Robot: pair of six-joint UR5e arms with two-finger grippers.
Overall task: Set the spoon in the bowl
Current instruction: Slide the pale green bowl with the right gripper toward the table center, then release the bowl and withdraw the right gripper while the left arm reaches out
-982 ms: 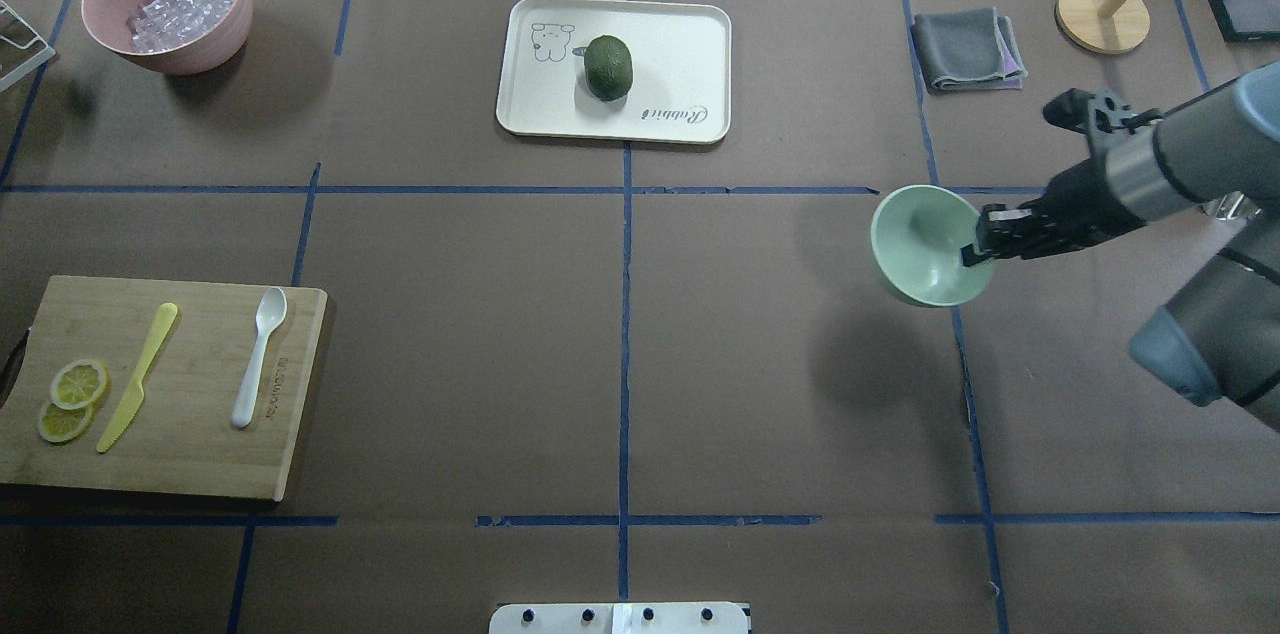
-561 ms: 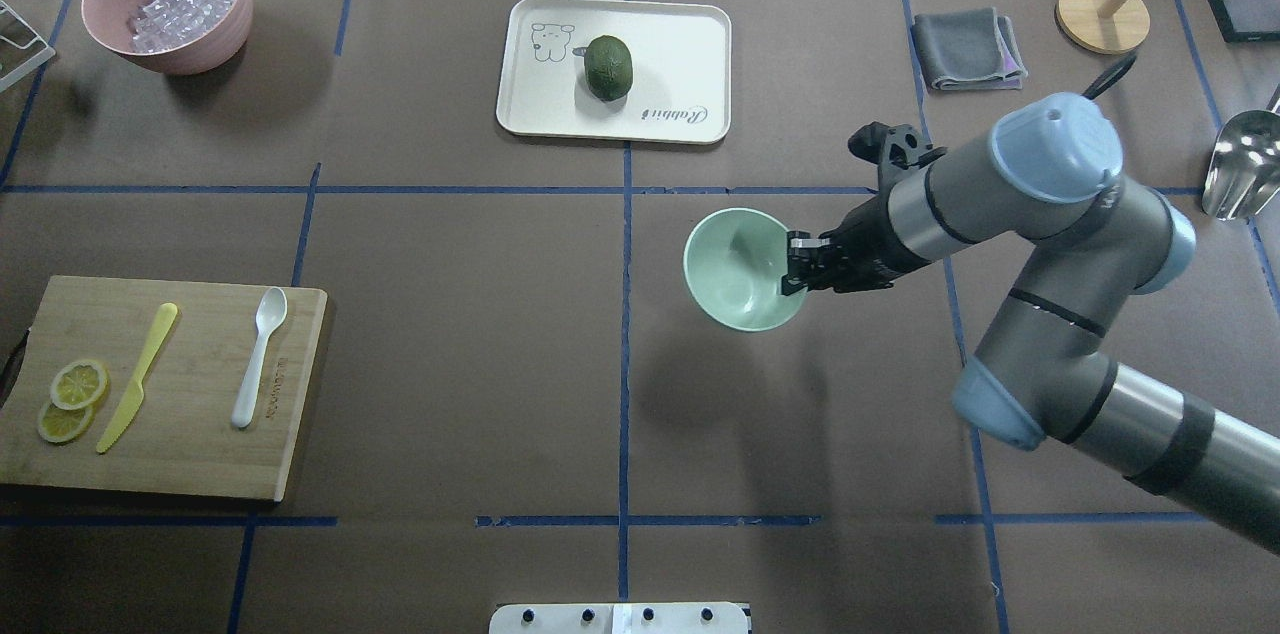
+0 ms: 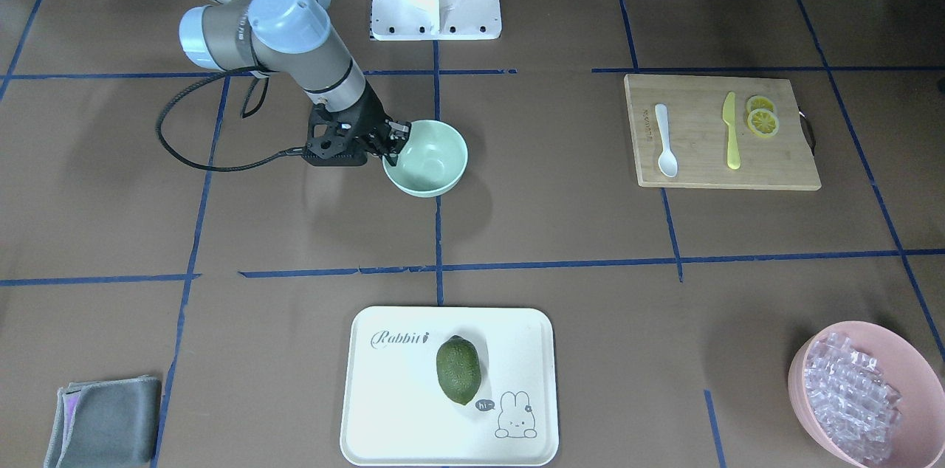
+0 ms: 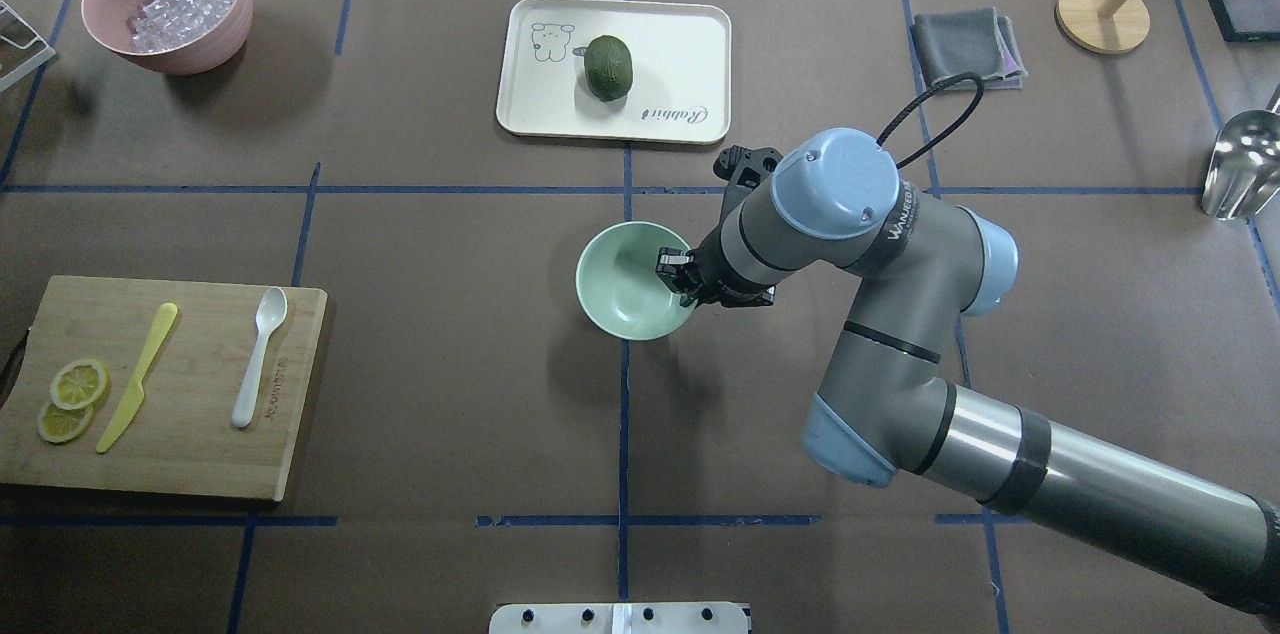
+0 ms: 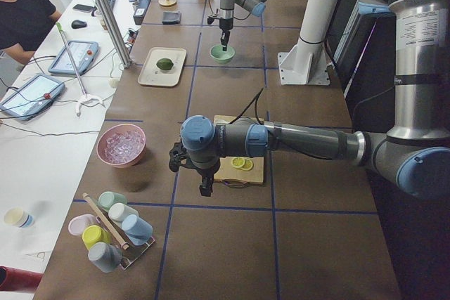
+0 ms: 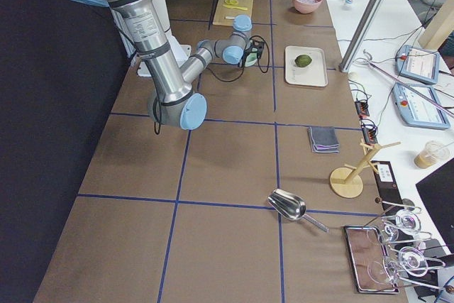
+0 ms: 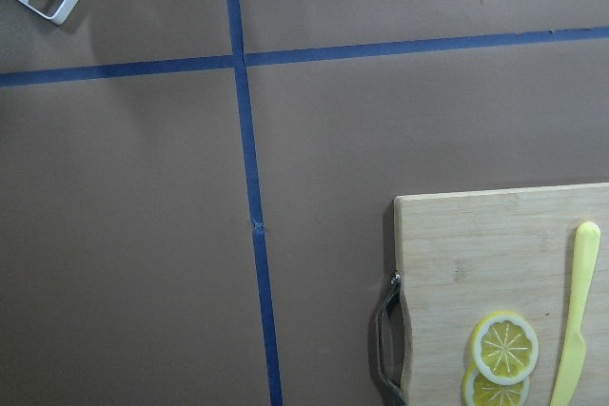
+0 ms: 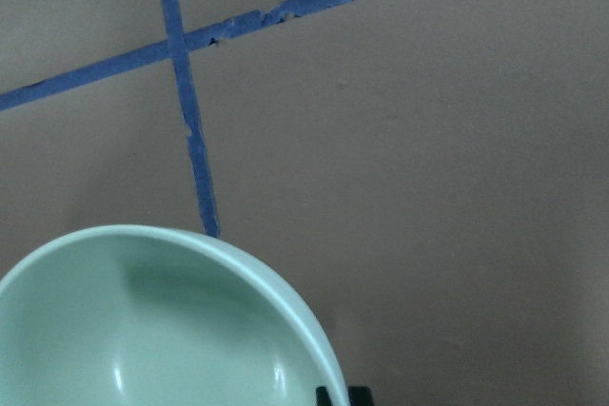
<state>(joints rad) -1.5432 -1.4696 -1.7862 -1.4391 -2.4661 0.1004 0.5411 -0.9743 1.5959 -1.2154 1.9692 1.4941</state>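
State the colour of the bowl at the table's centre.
Pale mint green; the bowl shows best in the overhead exterior view.

The spoon, small, white and plastic, is lying flat on the wooden cutting board at the robot's left side of the table. Its oval scoop is pointing away from the robot and its slim handle is angling back toward it. The bowl, round and pale mint green, is sitting upright near the table's middle, over the blue tape line, with its glossy inside facing up. The right gripper is pinching its rim. Whether the bowl is touching the table is unclear. It is lying well apart from the spoon.
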